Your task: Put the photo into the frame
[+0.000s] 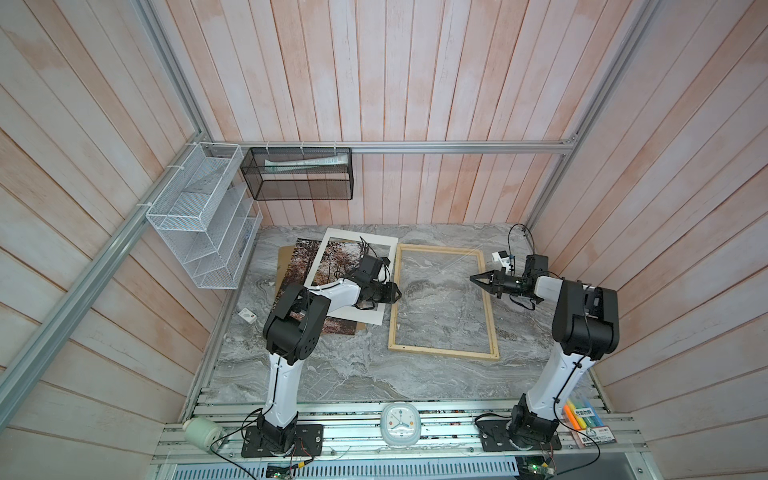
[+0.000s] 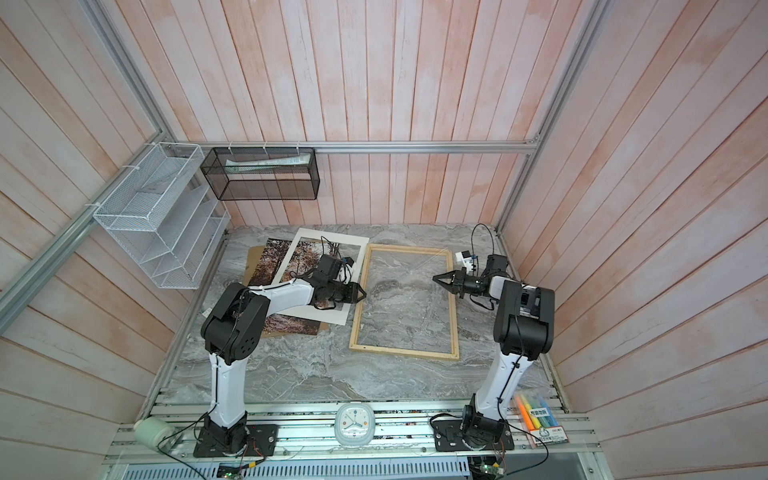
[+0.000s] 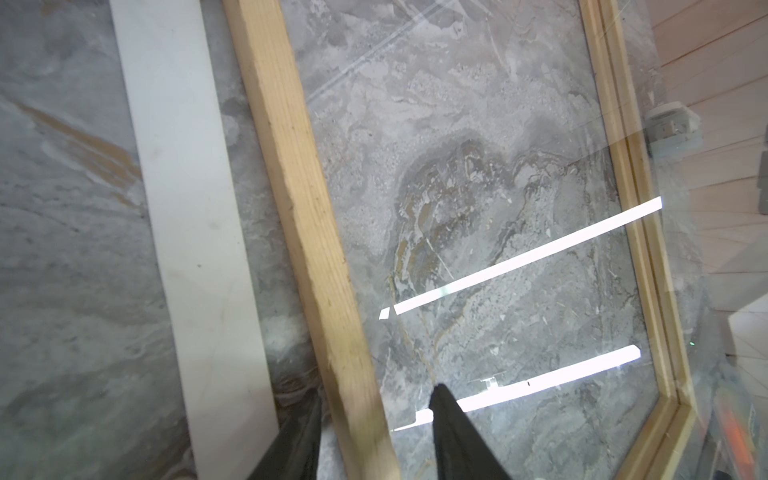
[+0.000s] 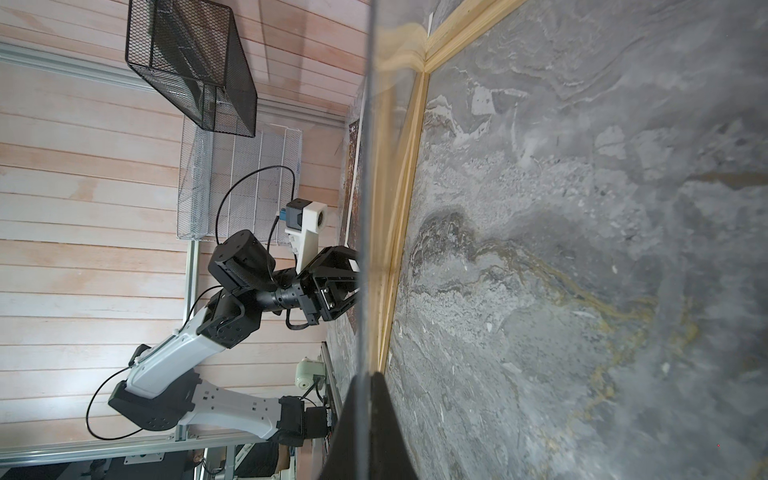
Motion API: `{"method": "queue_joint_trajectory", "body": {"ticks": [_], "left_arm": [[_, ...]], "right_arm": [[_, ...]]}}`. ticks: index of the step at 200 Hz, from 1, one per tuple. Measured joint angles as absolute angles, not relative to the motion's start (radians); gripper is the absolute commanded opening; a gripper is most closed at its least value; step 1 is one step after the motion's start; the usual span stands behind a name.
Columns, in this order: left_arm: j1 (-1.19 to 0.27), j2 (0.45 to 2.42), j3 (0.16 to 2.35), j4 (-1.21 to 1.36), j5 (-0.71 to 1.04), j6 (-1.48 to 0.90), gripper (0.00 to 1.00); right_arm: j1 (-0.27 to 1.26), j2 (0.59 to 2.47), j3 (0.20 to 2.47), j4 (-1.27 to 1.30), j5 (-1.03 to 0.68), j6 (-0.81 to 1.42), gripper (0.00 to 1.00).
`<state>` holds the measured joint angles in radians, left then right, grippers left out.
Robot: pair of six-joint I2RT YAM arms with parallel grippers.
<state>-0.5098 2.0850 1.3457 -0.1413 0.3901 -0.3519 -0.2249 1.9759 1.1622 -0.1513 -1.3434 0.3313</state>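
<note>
Left gripper (image 3: 378, 392): jaws apart, set astride the frame's (image 1: 442, 351) long strip on the stack's side, one black finger (image 3: 299, 440) outside the wood, the other inside. A gap shows on the inside; contact on the outside can't be judged from the wrist view. Right gripper (image 1: 473, 277): jaws together, tip just inside the frame's opposite long strip. In the right wrist view its fingers appear pinched on the edge of a clear pane (image 4: 368, 208), which stands tilted up over the frame's opening. Light bars reflect off that pane in the left wrist view. Frame lies flat on the marble table (image 1: 332, 374), with bare marble seen through its opening. The photo (image 1: 301, 270) lies beside the frame on the left gripper's side, not in it. A white mat (image 1: 361, 237) rests askew on top of the photo, its edge just beside the frame's near strip. A brown board (image 1: 284, 253) shows under the photo, on the side away from the frame.
</note>
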Motion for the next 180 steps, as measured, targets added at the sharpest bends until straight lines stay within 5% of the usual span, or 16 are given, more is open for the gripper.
{"method": "queue_joint_trajectory", "body": {"ticks": [180], "left_arm": [[-0.509,2.085,1.346,-0.141,0.411,-0.352,0.45]], "right_arm": [[-0.219,1.994,1.168,-0.151,-1.343,0.328,0.00]]}}
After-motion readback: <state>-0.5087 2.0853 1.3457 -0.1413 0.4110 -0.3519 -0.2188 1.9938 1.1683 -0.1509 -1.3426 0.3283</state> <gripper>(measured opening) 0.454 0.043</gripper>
